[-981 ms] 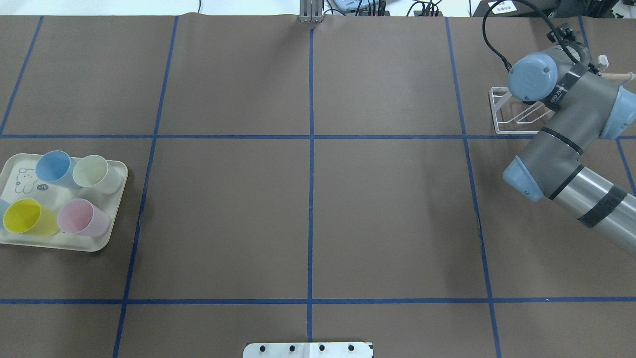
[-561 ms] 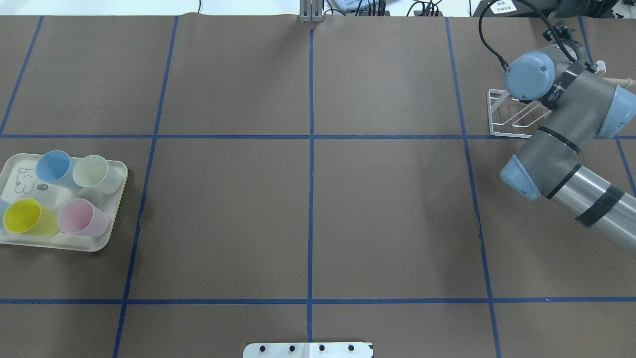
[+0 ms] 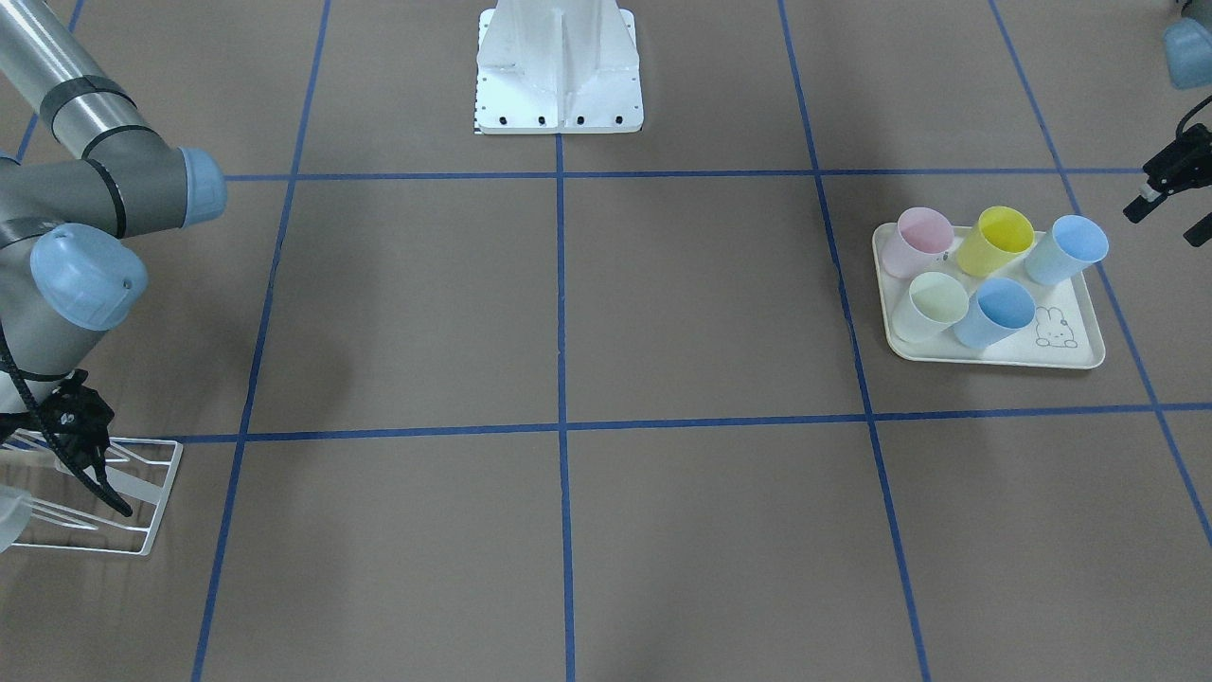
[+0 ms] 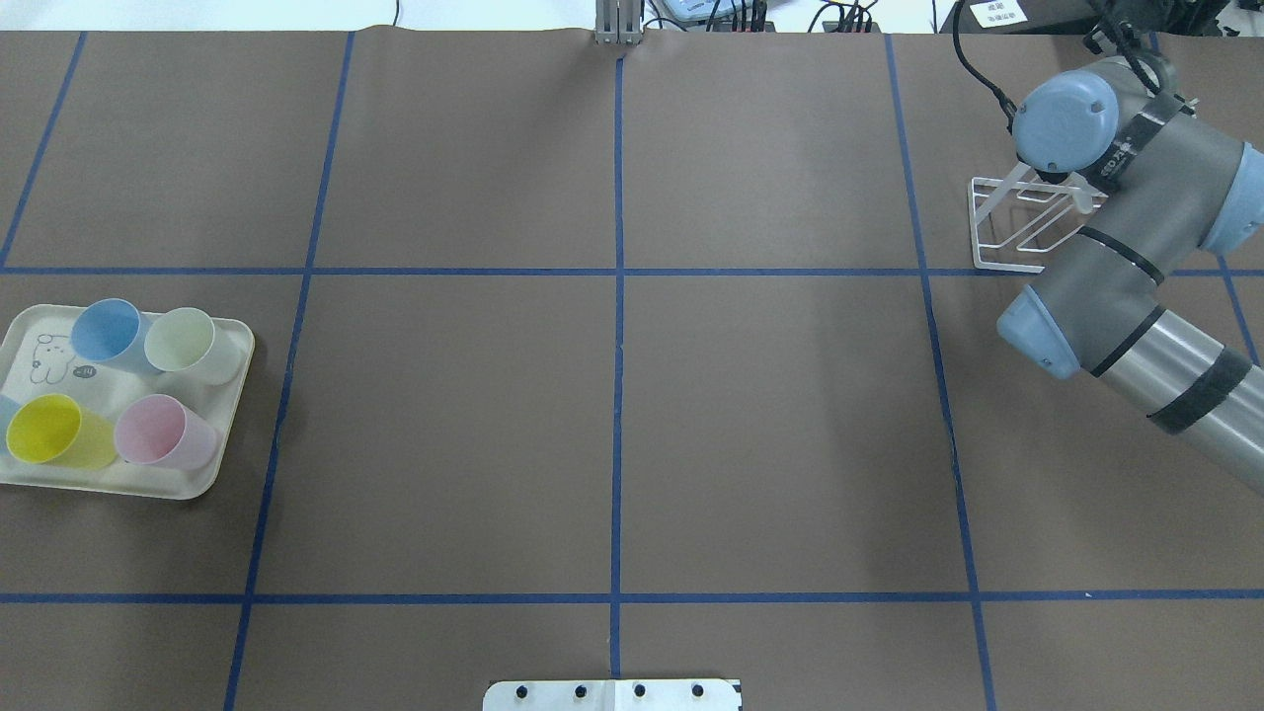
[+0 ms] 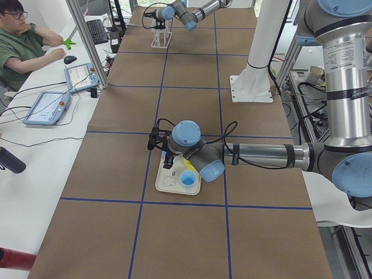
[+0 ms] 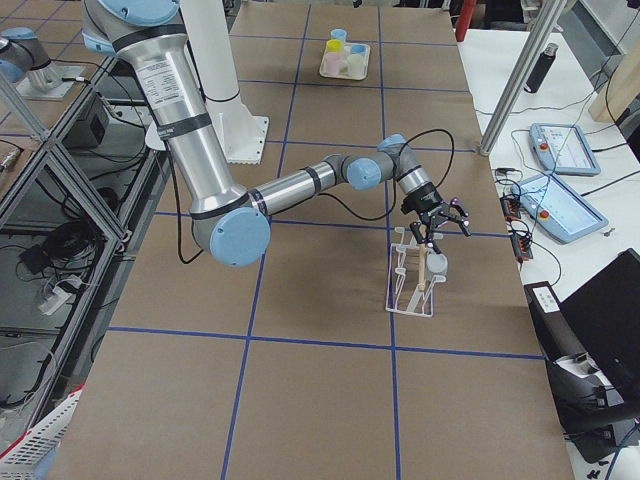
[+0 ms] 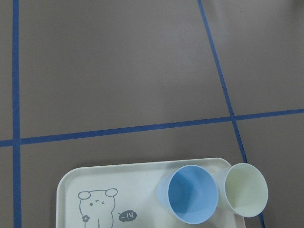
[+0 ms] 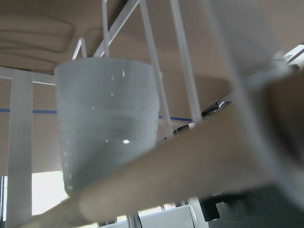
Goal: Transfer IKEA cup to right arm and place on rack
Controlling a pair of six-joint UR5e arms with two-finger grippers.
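A white translucent IKEA cup (image 6: 437, 265) hangs on the rack (image 4: 995, 249), a small white wire frame at the table's far right. The right wrist view shows the cup (image 8: 107, 123) close up behind the blurred wooden rod (image 8: 190, 166). My right gripper (image 6: 438, 226) hovers just above the cup with its fingers spread, open and holding nothing. My wrist hides it in the overhead view. My left gripper (image 3: 1167, 220) is open and empty, in the air beside the tray (image 3: 1089, 358) of cups.
The cream rabbit-printed tray (image 4: 212, 482) at the table's left holds several coloured cups, among them blue (image 7: 192, 194), pale green (image 7: 246, 190), yellow (image 4: 44, 430) and pink (image 4: 153, 430). A person sits at a side desk (image 5: 23, 46). The robot's white base (image 3: 559, 66) stands at the middle of the table's near edge.
My right wrist has moved towards the table's far edge over the rack, and more of the wire frame now shows. The cups on the tray have not moved.
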